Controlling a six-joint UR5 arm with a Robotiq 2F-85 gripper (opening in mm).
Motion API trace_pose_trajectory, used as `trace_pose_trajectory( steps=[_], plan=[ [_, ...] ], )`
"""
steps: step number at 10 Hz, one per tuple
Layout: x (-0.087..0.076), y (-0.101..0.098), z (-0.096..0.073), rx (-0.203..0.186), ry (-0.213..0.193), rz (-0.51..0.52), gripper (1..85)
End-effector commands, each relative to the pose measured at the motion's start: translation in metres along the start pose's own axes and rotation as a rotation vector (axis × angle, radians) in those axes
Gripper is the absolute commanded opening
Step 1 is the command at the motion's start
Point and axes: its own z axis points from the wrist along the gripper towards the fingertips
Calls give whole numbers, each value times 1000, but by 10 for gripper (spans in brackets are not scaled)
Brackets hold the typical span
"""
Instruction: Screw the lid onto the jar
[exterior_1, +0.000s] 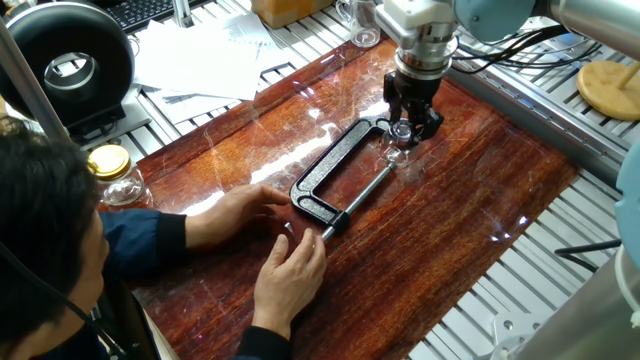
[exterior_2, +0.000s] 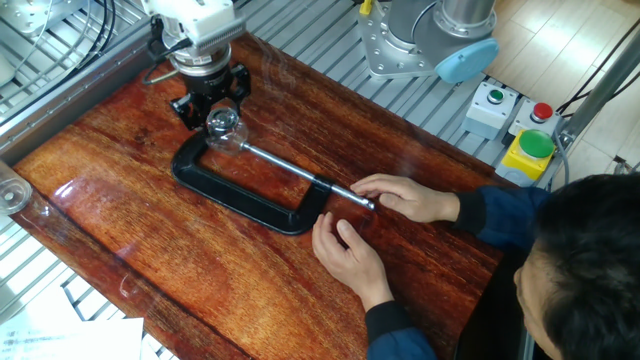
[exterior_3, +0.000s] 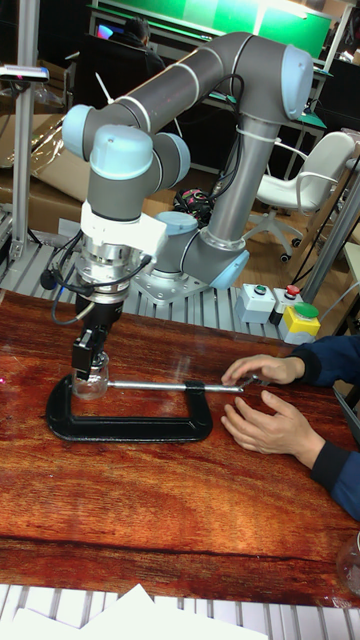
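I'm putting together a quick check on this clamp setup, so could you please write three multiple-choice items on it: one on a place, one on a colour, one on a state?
1. Where is the jar?
A. In the clamp's mouth
B. By the person's hands
C. On the metal frame

2. What colour is the lid of the other jar at the wooden top's edge?
A. Red
B. Yellow
C. Blue

3. Where is the gripper?
A. Parked far off
B. Right over the jar, fingers either side
C. Gripping the clamp's handle

Answers: 1 A, it sits between the clamp's end and its screw. 2 B, that cap is yellow. 3 B, both fixed views show it there.
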Motion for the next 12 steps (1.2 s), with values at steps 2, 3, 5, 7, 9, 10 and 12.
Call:
trace_pose_trajectory(
  steps=[2, 3, 5, 7, 9, 10, 12],
  plan=[
    [0, 2, -2, -8, -5, 44, 500],
    [-2, 5, -2, -19, -12, 65, 483],
    [-7, 13, -2, -52, -24, 151, 443],
    [-6, 19, -2, -73, -17, 242, 443],
    [-8, 21, -1, -74, -18, 288, 420],
    [-7, 20, -1, -69, -14, 293, 410],
    [-8, 15, -2, -50, -22, 254, 493]
  ],
)
